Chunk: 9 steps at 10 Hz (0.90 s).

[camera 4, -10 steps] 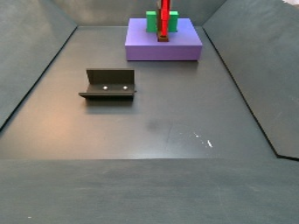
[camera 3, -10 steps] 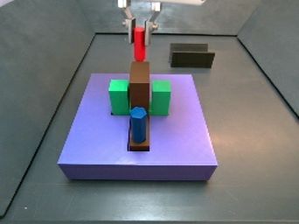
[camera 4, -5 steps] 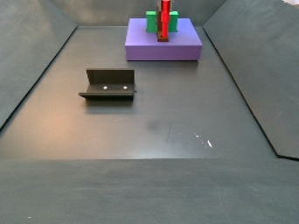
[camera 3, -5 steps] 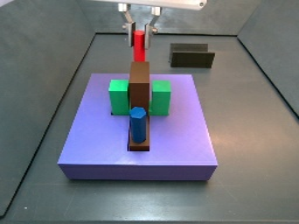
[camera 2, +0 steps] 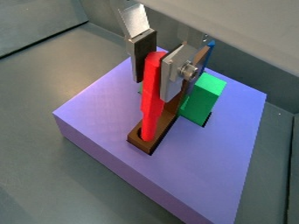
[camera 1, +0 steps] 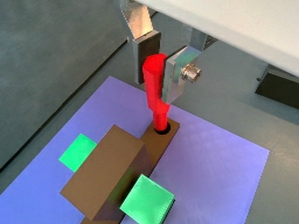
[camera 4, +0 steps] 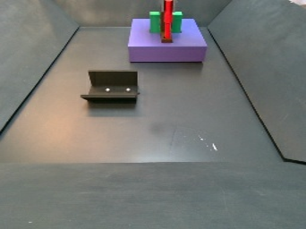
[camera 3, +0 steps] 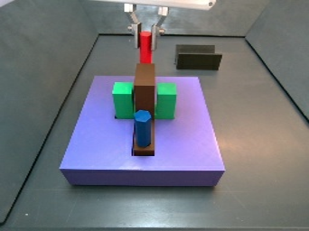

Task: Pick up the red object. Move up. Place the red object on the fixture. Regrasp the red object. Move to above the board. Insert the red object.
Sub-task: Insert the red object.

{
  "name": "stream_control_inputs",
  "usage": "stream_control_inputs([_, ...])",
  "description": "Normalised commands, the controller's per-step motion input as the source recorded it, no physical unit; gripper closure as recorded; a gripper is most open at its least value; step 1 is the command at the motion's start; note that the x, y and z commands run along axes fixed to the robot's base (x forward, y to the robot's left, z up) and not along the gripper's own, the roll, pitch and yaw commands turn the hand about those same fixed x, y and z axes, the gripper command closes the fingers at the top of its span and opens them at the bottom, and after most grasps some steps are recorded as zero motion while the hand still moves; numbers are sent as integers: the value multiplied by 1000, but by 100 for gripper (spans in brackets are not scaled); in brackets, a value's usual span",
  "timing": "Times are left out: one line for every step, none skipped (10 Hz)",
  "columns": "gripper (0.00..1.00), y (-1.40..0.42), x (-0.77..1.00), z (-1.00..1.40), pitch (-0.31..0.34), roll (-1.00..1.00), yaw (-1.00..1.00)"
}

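Observation:
The red object is a slim red peg standing upright with its lower end in the hole at the far end of the brown bar on the purple board. It also shows in a wrist view and in both side views. My gripper is above the board with its silver fingers flanking the peg's top, closed on it. The gripper also shows in a wrist view and in a side view. The fixture stands empty on the floor.
On the board two green blocks flank the brown bar, and a blue peg stands at the bar's near end. Grey walls enclose the floor.
My gripper has kept hold of the peg while the peg sank a little into the hole and stayed there. The fingers now sit at the peg's top.

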Motion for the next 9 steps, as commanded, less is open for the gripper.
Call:
stream_control_inputs([100,-29,0,-134,0,0,51])
stream_control_inputs([100,-71,114,-146,0,3,89])
stream_control_inputs([100,-37,137,-183,0,17,94])
stream_control_inputs([100,-54,146,-163,0,21,106])
stream_control_inputs([100,-40,86,-171,0,7,86])
stream_control_inputs([100,-17,0,-209,0,0,49])
stream_control_inputs([100,0,0,-254,-3,13,43])
stream_control_inputs([100,0,0,-280,0,77,46])
stream_control_inputs([100,0,0,-329,0,211,40])
